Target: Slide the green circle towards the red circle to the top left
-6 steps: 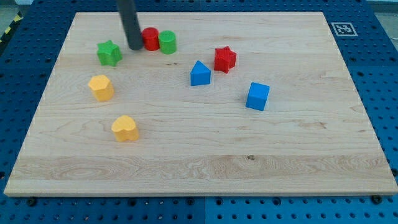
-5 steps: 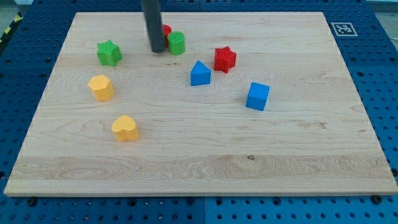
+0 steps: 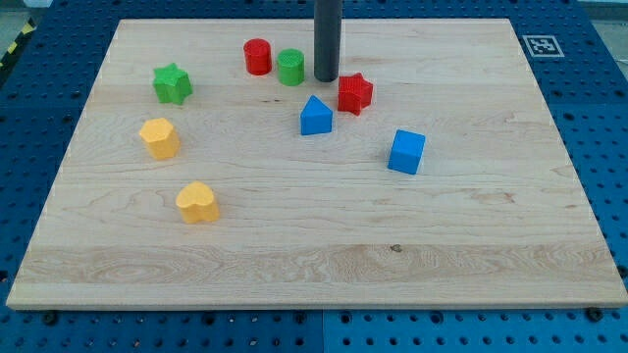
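Observation:
The green circle (image 3: 290,68) stands near the view's top, a small gap to the right of the red circle (image 3: 257,56), which sits slightly higher. My tip (image 3: 326,78) rests on the board just right of the green circle, between it and the red star (image 3: 354,93). It is close to both blocks; I cannot tell if it touches either.
A green star (image 3: 172,83) lies at the upper left. Two yellow blocks (image 3: 159,138) (image 3: 197,202) sit below it. A blue triangle (image 3: 315,116) and a blue cube (image 3: 406,151) lie right of centre. The wooden board (image 3: 324,245) ends at blue pegboard.
My tip has moved right, from left of the red circle to right of the green circle. The green circle has shifted right; a small gap now shows between it and the red circle.

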You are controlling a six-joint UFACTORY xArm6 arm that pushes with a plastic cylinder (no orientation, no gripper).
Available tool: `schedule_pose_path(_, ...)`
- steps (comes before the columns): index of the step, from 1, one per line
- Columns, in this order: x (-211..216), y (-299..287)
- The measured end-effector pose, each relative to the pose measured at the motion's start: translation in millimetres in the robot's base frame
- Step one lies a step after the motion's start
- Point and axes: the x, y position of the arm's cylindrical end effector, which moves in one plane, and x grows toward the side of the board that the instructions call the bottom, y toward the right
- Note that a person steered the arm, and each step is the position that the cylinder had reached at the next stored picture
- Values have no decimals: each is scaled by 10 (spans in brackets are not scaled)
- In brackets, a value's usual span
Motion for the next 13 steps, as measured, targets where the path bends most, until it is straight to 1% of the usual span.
schedule_pose_path(1, -65, -338)
schedule_pose_path(3, -589, -681)
schedule_pose_path(4, -583, -722)
schedule_pose_path(5, -519, -498)
schedule_pose_path(6, -240, -317)
schedule_pose_path(7, -75, -317)
schedule_pose_path(8, -75, -350)
schedule_pose_path(9, -75, -624)
schedule_pose_path(10, -175, -831)
schedule_pose_path(12, -547, -946)
schedule_pose_path(13, -559, -1084)
